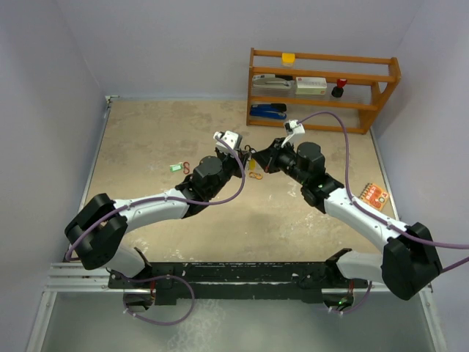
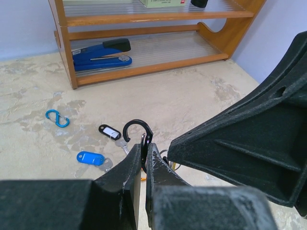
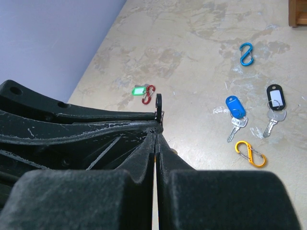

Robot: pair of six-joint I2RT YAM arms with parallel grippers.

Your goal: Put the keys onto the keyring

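Note:
My left gripper [image 1: 245, 155] [image 2: 144, 146] is shut on a black S-shaped hook [image 2: 139, 130], whose top curl stands above the fingertips. My right gripper [image 1: 258, 159] [image 3: 156, 132] is shut tip to tip against it. A small metal ring and a bit of yellow [image 2: 171, 162], the yellow key, show under its tip, mostly hidden. The black hook's end [image 3: 159, 102] shows just beyond my right jaws. On the table lie a blue key [image 3: 235, 106], a black key with a white label [image 3: 275, 97] and a green key [image 3: 139, 90] [image 1: 175, 167].
A red hook [image 3: 149, 94] lies beside the green key. An orange hook [image 3: 250, 153] [image 1: 256, 176] and a blue hook [image 3: 246, 53] lie loose. A wooden shelf [image 1: 322, 88] with a blue stapler [image 2: 100, 53] stands at the back. An orange card [image 1: 374, 196] lies at the right.

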